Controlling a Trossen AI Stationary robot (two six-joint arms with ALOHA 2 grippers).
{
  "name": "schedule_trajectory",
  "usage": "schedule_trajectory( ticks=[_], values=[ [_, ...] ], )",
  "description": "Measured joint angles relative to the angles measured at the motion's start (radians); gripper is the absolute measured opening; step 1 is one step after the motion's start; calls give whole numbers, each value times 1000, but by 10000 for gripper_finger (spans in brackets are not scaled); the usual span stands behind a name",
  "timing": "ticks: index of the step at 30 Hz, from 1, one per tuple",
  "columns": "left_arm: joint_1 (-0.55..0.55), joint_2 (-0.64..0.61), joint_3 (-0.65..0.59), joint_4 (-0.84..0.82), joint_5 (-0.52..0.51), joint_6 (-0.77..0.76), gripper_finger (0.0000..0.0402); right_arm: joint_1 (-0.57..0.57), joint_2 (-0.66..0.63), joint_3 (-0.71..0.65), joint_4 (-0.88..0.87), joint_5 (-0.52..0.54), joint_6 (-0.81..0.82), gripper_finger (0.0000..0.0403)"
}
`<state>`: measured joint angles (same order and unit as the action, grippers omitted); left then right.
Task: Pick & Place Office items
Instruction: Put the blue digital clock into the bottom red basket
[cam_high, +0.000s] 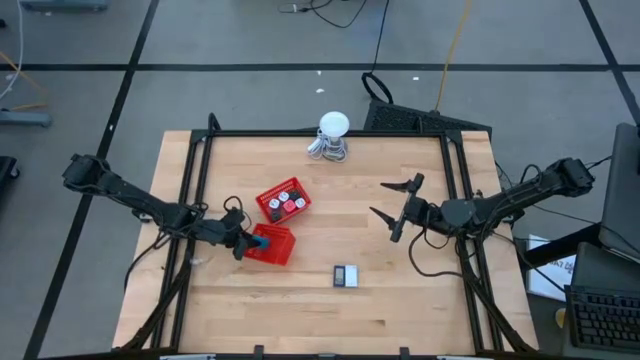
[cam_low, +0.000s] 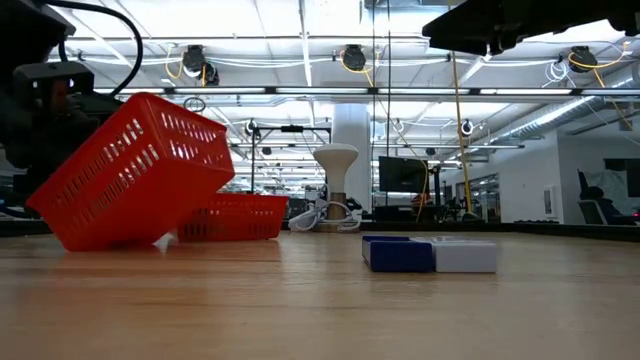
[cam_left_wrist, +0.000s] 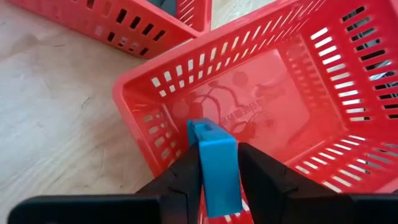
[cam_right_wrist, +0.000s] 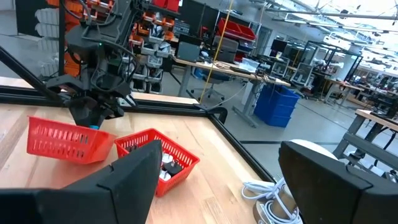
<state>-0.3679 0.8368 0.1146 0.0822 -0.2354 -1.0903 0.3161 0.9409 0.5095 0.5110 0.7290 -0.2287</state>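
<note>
My left gripper (cam_high: 247, 241) is shut on a light blue piece (cam_left_wrist: 214, 155) over the open top of a red mesh basket (cam_high: 275, 246). The inside of this basket (cam_left_wrist: 267, 106) holds no pieces. In the low view the basket (cam_low: 130, 170) stands tilted on one lower edge. I cannot tell whether the gripper or the piece touches its wall. A second red basket (cam_high: 284, 200) farther back holds several small pieces. A blue and white piece (cam_low: 430, 254) lies flat on the table (cam_high: 346, 276). My right gripper (cam_high: 384, 200) is open and empty above the table's right half. My left gripper pinches the light blue piece by its two flat sides (cam_left_wrist: 203, 177) between its two fingers (cam_left_wrist: 180, 180). The piece's free end sticks out past the fingertips, over the basket's inside. It is lifted clear of the table.
A white round-headed gadget (cam_high: 333, 133) with a coiled cable stands at the table's far edge. Dark frame rails (cam_high: 200, 180) run along the left, far and right sides. Bare wood lies between the baskets and my right gripper.
</note>
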Motion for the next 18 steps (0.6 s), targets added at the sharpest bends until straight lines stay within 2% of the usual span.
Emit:
schedule_trajectory(
  ticks=[6,18],
  values=[
    [0,0,0,3,7,0,91,0,0,0,0,0,0,309],
    [0,0,0,79,9,45,92,0,0,0,0,0,0,309]
  ],
)
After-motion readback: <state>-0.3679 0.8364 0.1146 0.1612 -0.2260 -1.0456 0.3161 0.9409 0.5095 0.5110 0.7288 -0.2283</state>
